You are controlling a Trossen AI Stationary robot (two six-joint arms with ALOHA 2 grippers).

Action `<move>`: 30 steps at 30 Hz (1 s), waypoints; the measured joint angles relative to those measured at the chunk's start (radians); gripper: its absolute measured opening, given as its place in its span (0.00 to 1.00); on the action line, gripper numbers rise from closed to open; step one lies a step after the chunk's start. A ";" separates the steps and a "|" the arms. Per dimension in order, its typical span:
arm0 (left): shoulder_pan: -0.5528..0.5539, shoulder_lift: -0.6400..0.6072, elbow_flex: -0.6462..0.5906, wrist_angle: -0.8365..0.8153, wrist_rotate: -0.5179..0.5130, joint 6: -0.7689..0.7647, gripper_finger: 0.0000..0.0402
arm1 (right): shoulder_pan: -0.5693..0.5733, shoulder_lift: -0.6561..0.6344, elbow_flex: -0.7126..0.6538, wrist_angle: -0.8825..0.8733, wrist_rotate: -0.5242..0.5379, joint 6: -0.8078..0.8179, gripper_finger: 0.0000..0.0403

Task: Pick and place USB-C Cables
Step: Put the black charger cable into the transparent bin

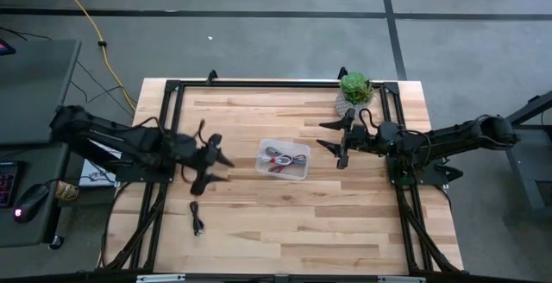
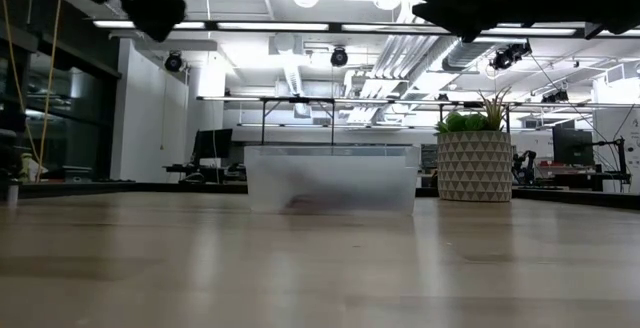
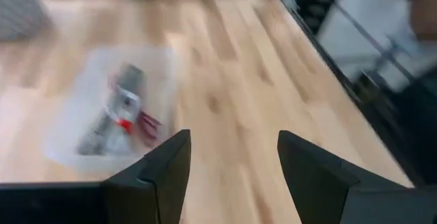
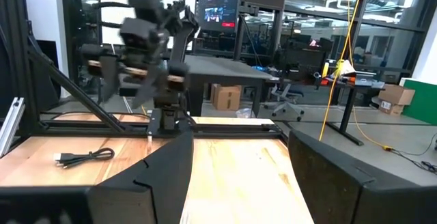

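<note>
Both grippers, left (image 1: 210,164) and right (image 1: 338,142), are part open, empty; one clear bin (image 1: 297,172) at centre holds bundled cables (image 1: 278,158), grey, red, white; one black cable (image 1: 197,217) lies lower left

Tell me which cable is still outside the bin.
The black cable, lying alone on the bare wood near the table's front left. The other bundled cables sit inside the clear bin.
</note>
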 joint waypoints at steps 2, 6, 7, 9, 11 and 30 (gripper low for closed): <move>-0.069 0.010 0.016 -0.066 0.000 -0.044 0.50 | 0.000 0.000 0.000 -0.002 0.000 0.000 0.58; -0.217 0.018 0.026 -0.080 -0.001 -0.166 0.50 | 0.000 0.000 0.000 -0.012 0.000 0.000 0.58; -0.256 0.018 0.026 -0.083 -0.007 -0.187 0.50 | 0.000 0.000 0.000 -0.016 0.000 0.000 0.58; -0.327 0.018 0.026 -0.084 -0.041 -0.209 0.50 | 0.000 0.000 0.000 -0.022 0.000 0.000 0.58; -0.389 0.018 0.026 -0.084 -0.106 -0.218 0.50 | 0.000 0.000 0.000 -0.027 0.000 0.000 0.58; -0.484 0.018 0.026 -0.123 -0.259 -0.124 0.50 | -0.031 0.000 0.000 -0.063 0.002 -0.036 0.58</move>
